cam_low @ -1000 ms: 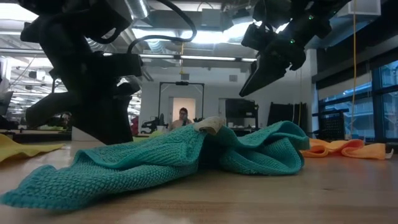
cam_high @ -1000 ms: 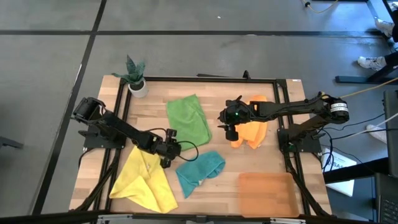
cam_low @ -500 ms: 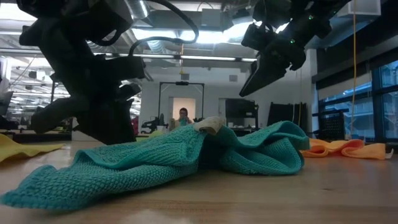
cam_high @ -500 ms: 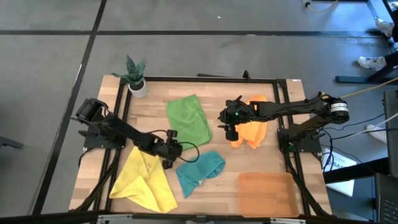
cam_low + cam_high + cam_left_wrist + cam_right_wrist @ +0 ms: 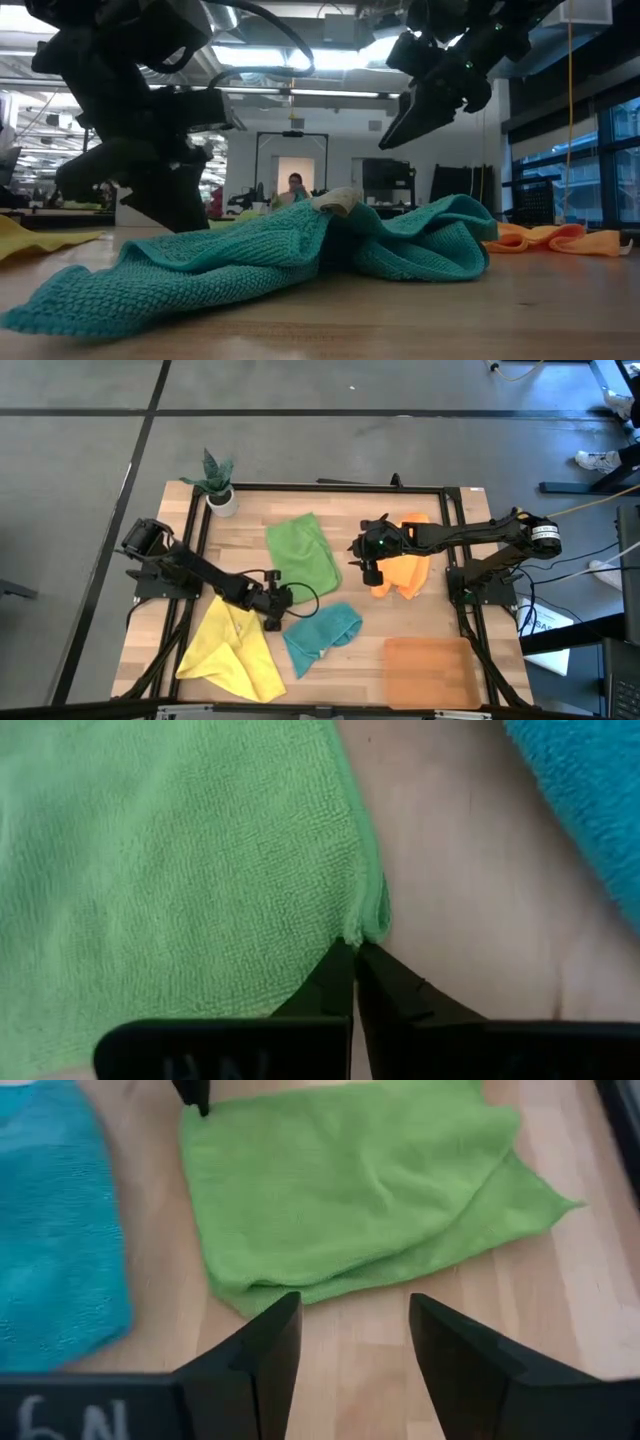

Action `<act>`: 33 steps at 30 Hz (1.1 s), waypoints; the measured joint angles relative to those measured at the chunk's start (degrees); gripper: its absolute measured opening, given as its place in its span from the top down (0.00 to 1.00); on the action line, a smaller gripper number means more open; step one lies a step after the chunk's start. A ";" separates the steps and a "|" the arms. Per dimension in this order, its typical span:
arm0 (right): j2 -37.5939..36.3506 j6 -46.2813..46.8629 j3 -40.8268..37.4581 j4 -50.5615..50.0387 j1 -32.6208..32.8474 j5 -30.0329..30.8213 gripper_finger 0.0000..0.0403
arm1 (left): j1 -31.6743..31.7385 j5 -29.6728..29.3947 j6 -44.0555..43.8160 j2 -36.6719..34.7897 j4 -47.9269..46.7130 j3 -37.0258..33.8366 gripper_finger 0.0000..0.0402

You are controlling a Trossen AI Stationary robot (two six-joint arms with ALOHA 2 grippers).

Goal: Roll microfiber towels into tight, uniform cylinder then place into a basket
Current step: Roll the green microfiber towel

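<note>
The green towel [image 5: 303,553] lies folded and flat at the table's middle. My left gripper [image 5: 279,598] is down at its near left corner and shut on it, as the left wrist view [image 5: 355,948] shows. My right gripper [image 5: 370,572] hovers open above the table between the green towel and the crumpled orange towel [image 5: 408,572]; in its own view the fingers [image 5: 268,1348] stand apart over bare wood. The teal towel [image 5: 320,635] and the yellow towel [image 5: 232,650] lie bunched near the front. The basket [image 5: 432,672] rests at the front right. My left gripper pinches the green towel's near left corner [image 5: 362,928] between its two fingertips, only at their free ends. The fingers slant down at it from the table's near left side. The towel lies flat on the table, slack.
A small white plant pot [image 5: 221,498] stands at the far left corner. A black frame [image 5: 330,487] runs around the table top. Bare wood shows between the green towel and the teal towel [image 5: 470,890]. In the low view the teal towel [image 5: 250,260] hides the green one.
My left gripper has shut at the green towel's near left corner and taken hold of it. The towel lies where it lay.
</note>
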 joint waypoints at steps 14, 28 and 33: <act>0.00 -15.19 -9.77 15.42 2.41 -10.04 0.53 | -4.99 3.08 -6.89 -2.58 -0.17 -0.23 1.00; 11.96 -20.69 -11.21 33.88 4.83 -11.90 0.53 | -4.36 -3.68 -9.35 -4.11 -0.97 -0.31 1.00; 14.90 -21.12 -9.05 33.95 5.05 -11.90 0.53 | -4.17 -7.50 -11.74 -4.13 -0.82 -0.26 1.00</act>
